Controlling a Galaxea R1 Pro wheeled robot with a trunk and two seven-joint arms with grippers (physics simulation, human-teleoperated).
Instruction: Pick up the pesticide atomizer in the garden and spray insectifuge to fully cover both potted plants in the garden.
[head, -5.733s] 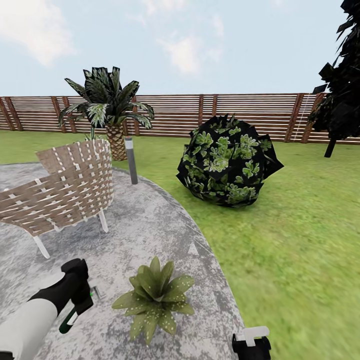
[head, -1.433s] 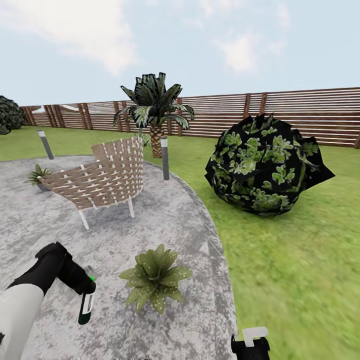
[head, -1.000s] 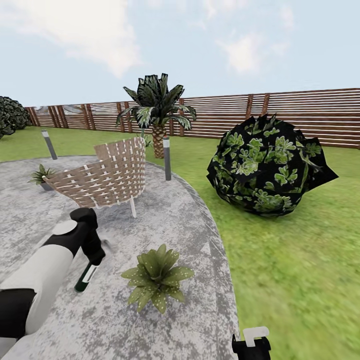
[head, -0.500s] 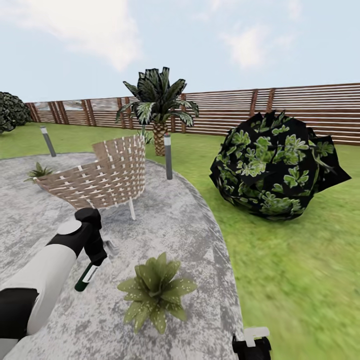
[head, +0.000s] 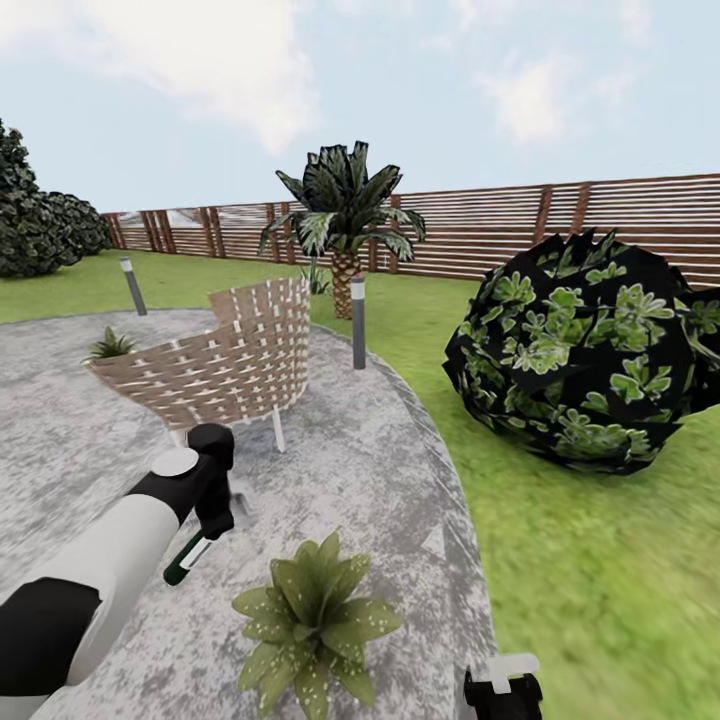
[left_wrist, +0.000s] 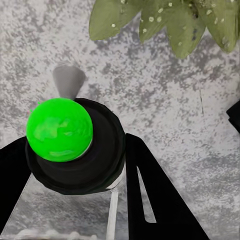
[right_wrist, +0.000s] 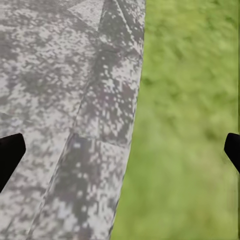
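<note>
Right gripper (head: 503, 685) at bottom edge, right of centre; in the right wrist view its fingertips (right_wrist: 10, 152) sit at opposite frame edges, jaws wide, nothing between, over the patio (right_wrist: 65, 100) edge and lawn (right_wrist: 190, 125). Nearest potted plant (head: 315, 625) lower centre on the stone. Left gripper (head: 212, 505) lower left, jaws clamped on the spray bottle (head: 188, 560), which hangs tilted just left of that plant; in the left wrist view the bottle's black head (left_wrist: 80, 150) sits between the fingers (left_wrist: 155, 200). Woven chair (head: 215, 355) mid left. 2nd potted plant (head: 110, 345) behind it, far left. Light post (head: 357, 320), palm (head: 345, 215), dark bush (head: 590, 360) right, fence (head: 500, 225) at back.
</note>
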